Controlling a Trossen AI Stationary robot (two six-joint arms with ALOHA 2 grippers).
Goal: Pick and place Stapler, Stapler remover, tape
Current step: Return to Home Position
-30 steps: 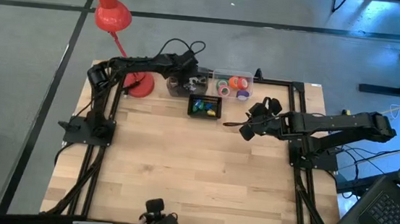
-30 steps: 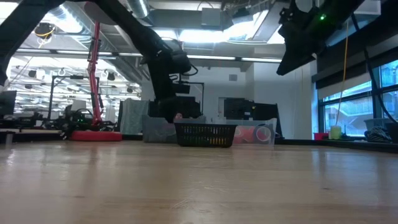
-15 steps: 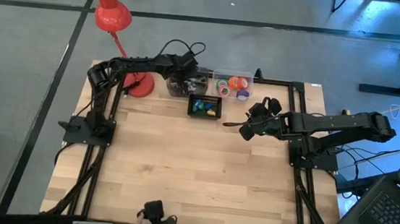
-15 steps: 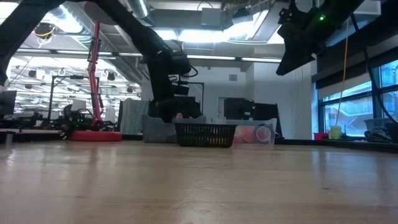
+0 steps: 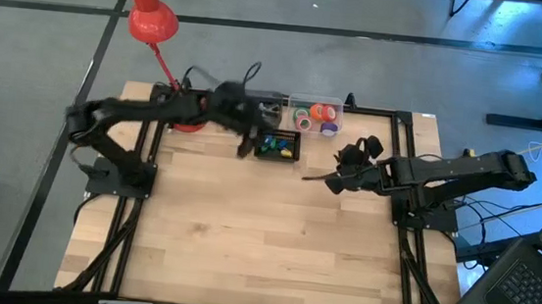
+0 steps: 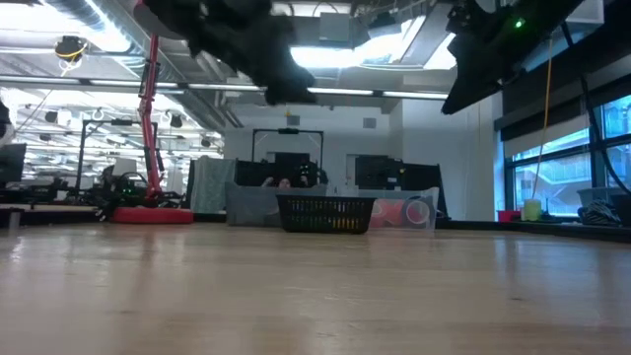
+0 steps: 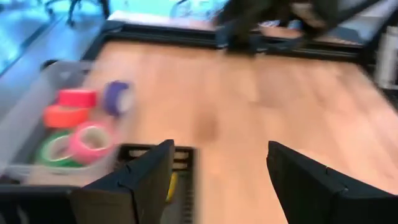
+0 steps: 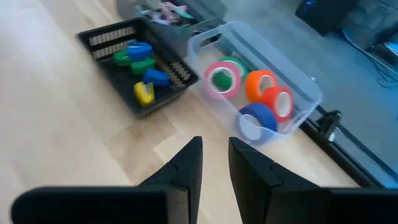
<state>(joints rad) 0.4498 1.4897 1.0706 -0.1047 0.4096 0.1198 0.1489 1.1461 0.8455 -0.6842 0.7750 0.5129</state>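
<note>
1. L. gripper (image 7: 217,180): had swung up and away from the far bins within the last sec.; now over the tabletop (image 5: 263,240) just near-left of the black bin (image 8: 102,38). Fingers wide apart, nothing held. Arm motion-blurred in the high view, elbow drawn out to the left.
2. R. gripper (image 8: 214,165): barely shifted; hung right of centre, pointing at the bins. Fingers close together with only a thin slit between, nothing held.
3. Tape (image 8: 261,84): rolls (pink, green, orange, red, blue/purple) lay in the clear tub (image 8: 292,68), far edge, right of the black bin. Unmoved.
4. Staplers (image 8: 138,51): blue, green, yellow, all in the black bin. Unmoved.
5. Staple removers (image 8: 169,9): pink pieces showed in the gray bin (image 8: 208,9), just behind the black bin; count unclear.
6. Loose items on tabletop: none seen.
7. Reading: the left arm's pull-back with an empty gripper suggested sorting was done; prob. only the retreat of both arms to rest remained.
</note>
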